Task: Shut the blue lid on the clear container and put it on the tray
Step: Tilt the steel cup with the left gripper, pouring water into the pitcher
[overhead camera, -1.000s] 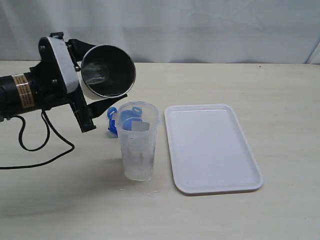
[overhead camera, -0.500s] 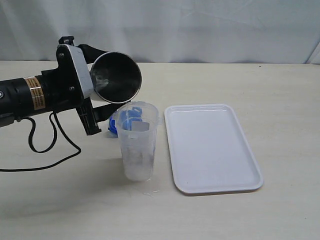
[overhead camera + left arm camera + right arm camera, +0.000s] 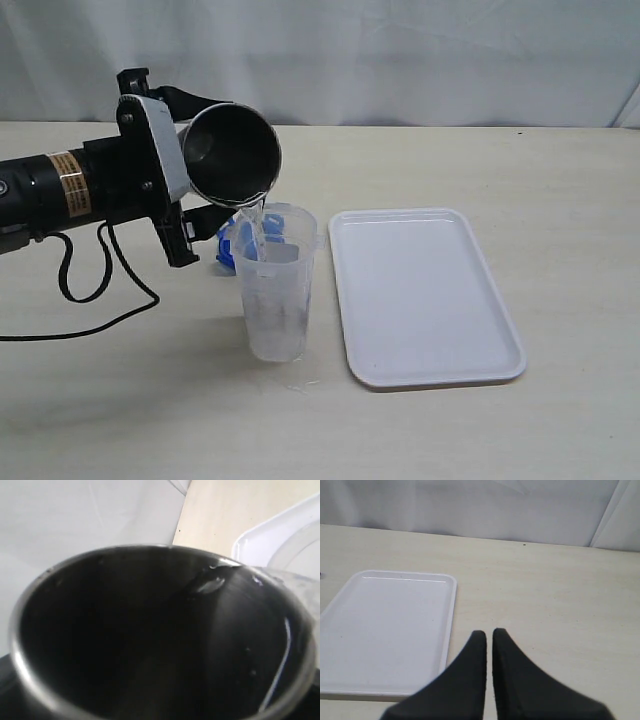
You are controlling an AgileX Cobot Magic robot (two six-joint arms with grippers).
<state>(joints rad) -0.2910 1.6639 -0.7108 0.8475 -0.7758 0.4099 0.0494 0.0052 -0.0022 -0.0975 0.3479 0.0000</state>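
Note:
The clear container (image 3: 274, 290) stands upright on the table, left of the white tray (image 3: 425, 295). My left gripper (image 3: 200, 158) is shut on a steel cup (image 3: 232, 152), tipped on its side with its mouth over the container's rim. A thin stream of water (image 3: 258, 225) runs from the cup into the container. Behind the container the blue lid (image 3: 228, 240) lies on the table, partly hidden by it. The cup's dark inside (image 3: 150, 640) fills the left wrist view and hides the jaws. My right gripper (image 3: 488, 632) is shut and empty, above bare table beside the tray (image 3: 385, 630).
A black cable (image 3: 100, 300) from the left arm loops over the table at the left. A white curtain (image 3: 400, 60) closes off the back. A few water drops (image 3: 305, 382) lie on the table in front of the container.
The left gripper has held the steel cup at the container's rim and tipped it further. Water now streams into the container.

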